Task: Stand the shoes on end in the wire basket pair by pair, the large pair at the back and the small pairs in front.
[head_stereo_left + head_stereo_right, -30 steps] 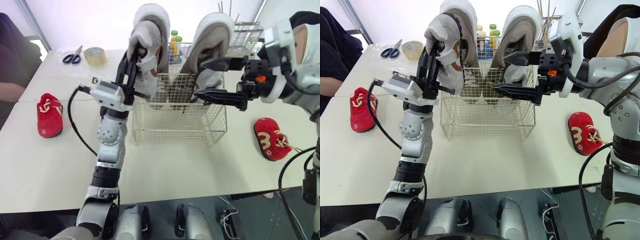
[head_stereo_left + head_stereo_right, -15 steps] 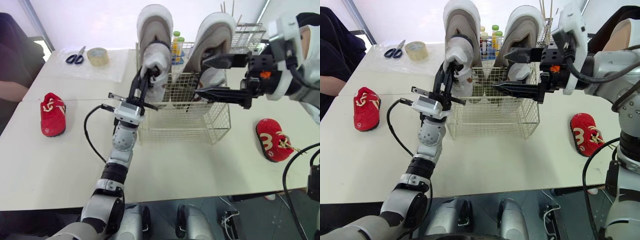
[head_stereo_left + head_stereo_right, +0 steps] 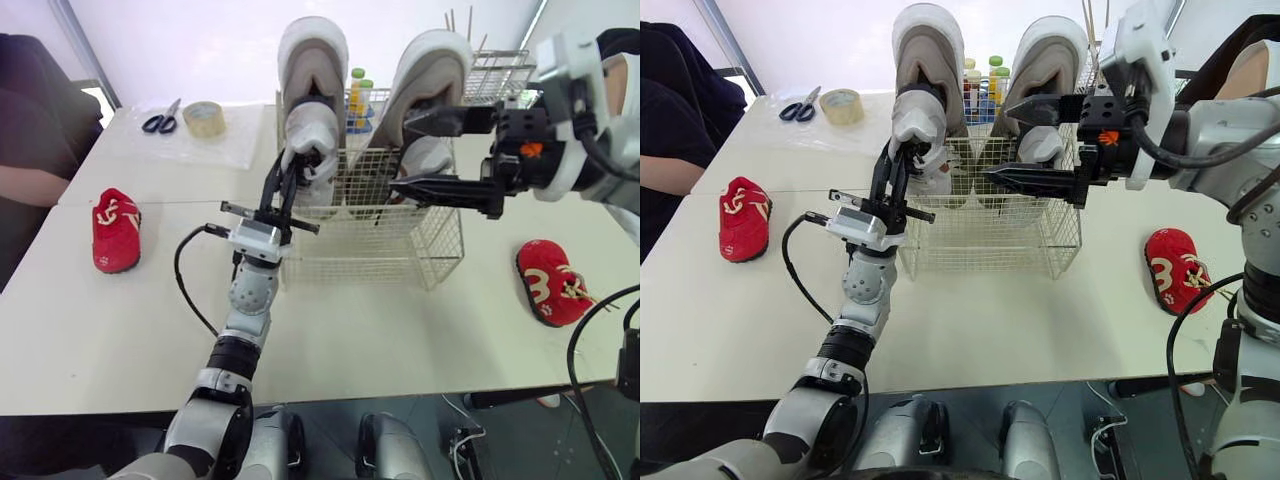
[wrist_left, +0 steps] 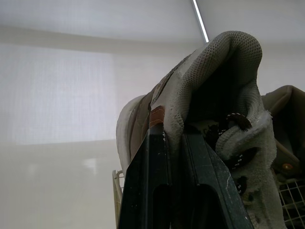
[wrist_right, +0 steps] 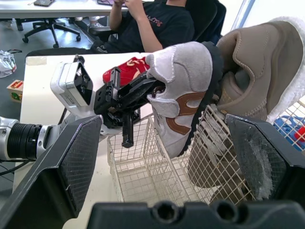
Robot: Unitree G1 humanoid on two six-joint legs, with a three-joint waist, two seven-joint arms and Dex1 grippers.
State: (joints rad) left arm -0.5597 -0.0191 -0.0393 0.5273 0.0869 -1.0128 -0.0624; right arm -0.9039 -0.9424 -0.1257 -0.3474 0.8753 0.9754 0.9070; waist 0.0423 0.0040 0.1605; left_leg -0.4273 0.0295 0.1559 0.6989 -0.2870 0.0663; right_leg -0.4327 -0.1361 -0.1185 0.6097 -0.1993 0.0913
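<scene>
Surface: white desk under a bright pale wall, with a seated person in dark clothes at the left edge of the frame.
Wire basket: centre of the frame, on the desk.
Large pair: left large shoe and right large shoe stand on end in the rear of the basket, rising well above its rim at top centre.
Left gripper: pinching the collar of a grey-white shoe in front of the left large shoe, just left of centre.
Right gripper: spread wide, right of centre, at the right large shoe; I cannot tell whether it touches.
Small shoes: red shoe at left and red shoe at right lie on the desk, well apart from the basket.
Upper left: scissors beside a tape roll.
Behind the basket: bottles, and a second basket at upper right.
Left wrist view alone: fingers pressed onto mesh fabric and a brown tab.
Right wrist view alone: brown trim on the held shoe's side.
Writing: lettering on the person's shirt, and a white mark on the red shoe at right, both too small to read.
</scene>
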